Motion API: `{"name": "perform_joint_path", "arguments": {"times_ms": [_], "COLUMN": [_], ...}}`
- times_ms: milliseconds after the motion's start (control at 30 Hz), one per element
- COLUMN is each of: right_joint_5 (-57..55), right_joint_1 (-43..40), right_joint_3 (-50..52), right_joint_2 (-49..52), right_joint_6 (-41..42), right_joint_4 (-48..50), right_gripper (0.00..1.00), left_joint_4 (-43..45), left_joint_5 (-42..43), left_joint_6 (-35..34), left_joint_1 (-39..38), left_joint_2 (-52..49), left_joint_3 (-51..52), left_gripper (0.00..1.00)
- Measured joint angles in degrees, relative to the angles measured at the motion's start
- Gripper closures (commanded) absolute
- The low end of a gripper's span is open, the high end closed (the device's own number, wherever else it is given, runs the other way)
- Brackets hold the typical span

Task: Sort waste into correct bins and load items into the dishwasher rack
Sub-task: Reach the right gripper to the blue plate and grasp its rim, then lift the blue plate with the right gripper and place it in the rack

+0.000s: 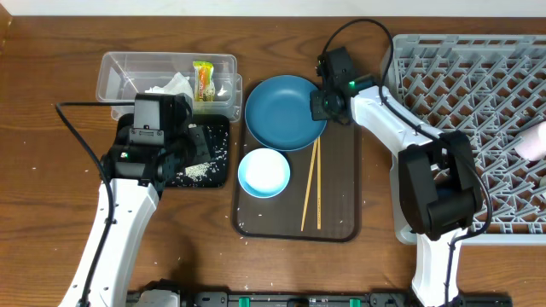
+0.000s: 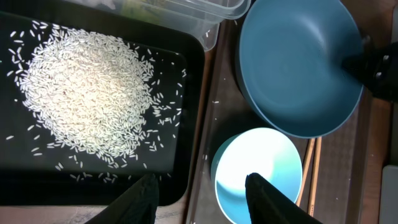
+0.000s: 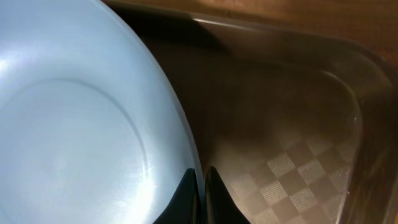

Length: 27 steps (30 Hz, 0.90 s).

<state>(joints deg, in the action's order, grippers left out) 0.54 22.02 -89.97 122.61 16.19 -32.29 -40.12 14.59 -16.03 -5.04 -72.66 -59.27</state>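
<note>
The dark blue plate (image 1: 283,111) lies on the brown serving tray (image 1: 337,205). My right gripper (image 1: 322,104) is shut on the plate's right rim (image 3: 93,124). The light blue bowl (image 1: 264,172) sits below the plate, the wooden chopsticks (image 1: 311,186) to its right. My left gripper (image 1: 183,149) is open and empty over the black tray (image 1: 215,175), which holds a heap of rice (image 2: 87,93). The clear tub (image 1: 115,72) holds white tissue (image 1: 171,85) and the snack wrapper (image 1: 203,81). The grey dishwasher rack (image 1: 478,111) is at the right.
A pale pink thing (image 1: 532,143) lies in the rack at the right edge. A few rice grains are scattered on the serving tray's lower left corner (image 1: 247,228). Cables run from both arms across the table.
</note>
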Motion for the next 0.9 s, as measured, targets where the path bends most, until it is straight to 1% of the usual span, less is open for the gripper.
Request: {"name": "perform_joint_path", "arguments": {"times_ms": [200,333,500,667,767,833,900], "right_joint_5": [-0.04,-0.70,-4.07,-12.83,-18.43,-22.51,-24.92], "right_joint_1": [-1.55,-6.21,-13.79,-20.85,-24.59,-27.89,-29.94], "right_joint_3": [-4.02,-7.06,-8.87,-10.49,-10.78,-10.82,-10.78], "right_joint_2": [-0.13,-2.89,-11.63,-19.39,-21.00,-20.96,-20.63], "right_joint_6": [-0.61,-4.28,-13.94,-25.42,-32.11,-38.23,-42.42], "right_joint_4": [-0.90,-0.81,2.67,8.72,12.90,15.39,16.76], "right_gripper": [0.99,0.99,0.99,0.99,0.99,0.99,0.99], "left_joint_4": [-0.02,0.00,0.13,0.52,0.55,0.55,0.59], "left_joint_5": [0.00,0.00,-0.02,-0.02,-0.02,0.00,0.00], "left_joint_6": [0.00,0.00,0.00,0.00,0.00,0.00,0.00], "left_joint_1": [0.02,0.02,0.00,0.02,0.00,0.00,0.00], "left_joint_2": [0.00,0.00,0.00,0.00,0.00,0.00,0.00], "left_joint_3": [0.00,0.00,0.00,0.00,0.00,0.00,0.00], "left_gripper": [0.51,0.51,0.51,0.51,0.51,0.51,0.51]}}
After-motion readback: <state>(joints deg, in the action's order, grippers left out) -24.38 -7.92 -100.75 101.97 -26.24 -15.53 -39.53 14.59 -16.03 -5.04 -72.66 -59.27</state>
